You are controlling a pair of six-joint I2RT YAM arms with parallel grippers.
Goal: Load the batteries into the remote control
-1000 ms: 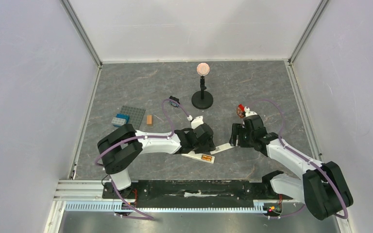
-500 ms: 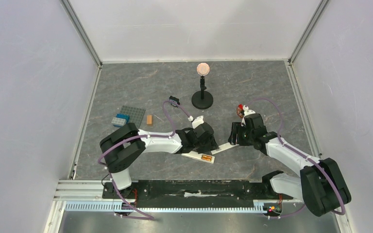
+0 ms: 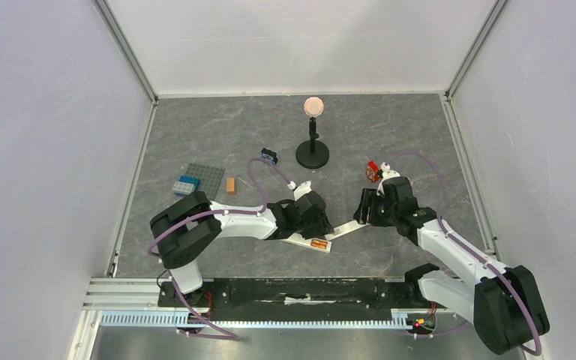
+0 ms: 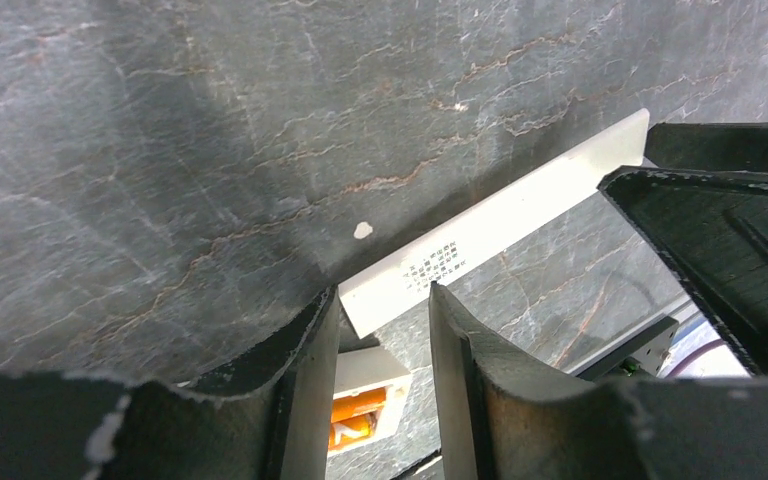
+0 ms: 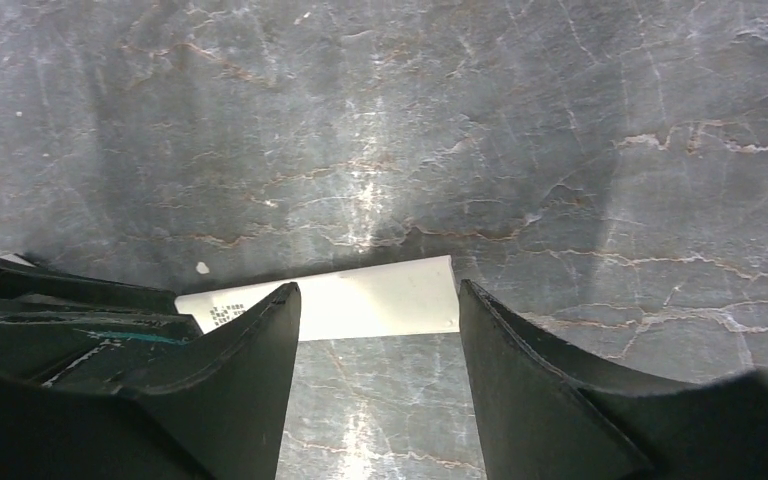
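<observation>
The white remote control (image 3: 302,240) lies near the front middle of the table, its compartment uncovered. The two orange batteries (image 3: 319,244) sit side by side in it and show low in the left wrist view as batteries (image 4: 358,420). A slim white strip with small print (image 4: 500,225) lies slanted just beyond the remote. My left gripper (image 4: 380,300) is open and straddles the strip's near end. My right gripper (image 5: 378,300) is open over the strip's other end.
A black stand (image 3: 313,154) topped by a pink disc stands at the back middle. A grey baseplate (image 3: 206,178), blue brick (image 3: 185,184) and orange block (image 3: 230,184) lie at the left. A small dark piece (image 3: 269,156) and a red piece (image 3: 373,171) lie behind the arms.
The left jaws have narrowed around the strip's end. The right jaws narrowed slightly and the right wrist shifted a little, uncovering the red piece.
</observation>
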